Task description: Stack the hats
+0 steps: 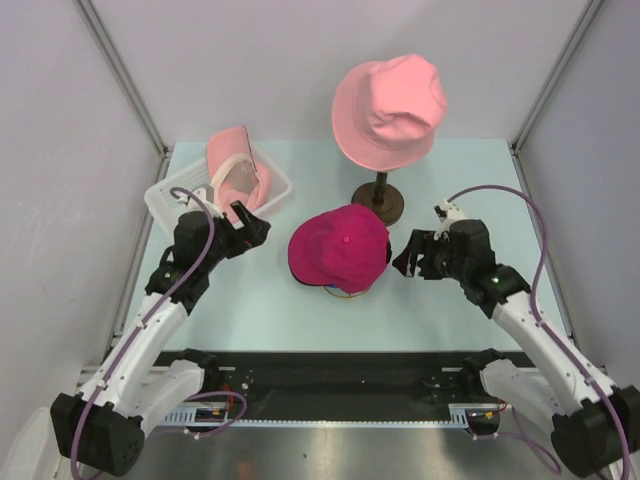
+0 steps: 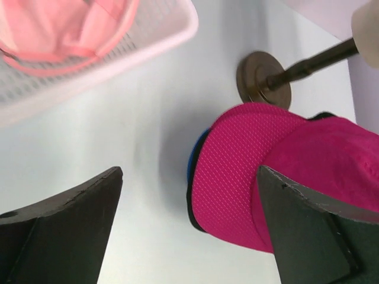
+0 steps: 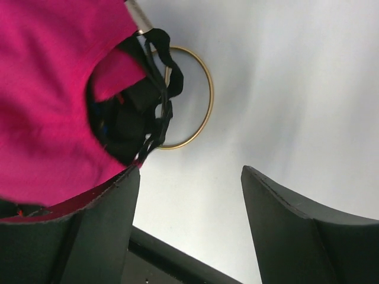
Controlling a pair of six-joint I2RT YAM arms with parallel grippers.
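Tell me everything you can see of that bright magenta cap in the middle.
The magenta cap is a soft peaked cap, partly of dimpled, mesh-like fabric, with a black strap across its rear opening. It lies crown-up in the middle of the table, resting on a blue cap whose edge peeks out beneath.

The magenta cap (image 2: 237, 171) is cloth with a fine dimpled weave; the bucket hat (image 1: 390, 110) is smooth matt cloth. The basket (image 2: 154, 44) is white slatted plastic. The stand base (image 2: 260, 77) looks dull dark metal. The table (image 1: 450, 300) is smooth and matt.
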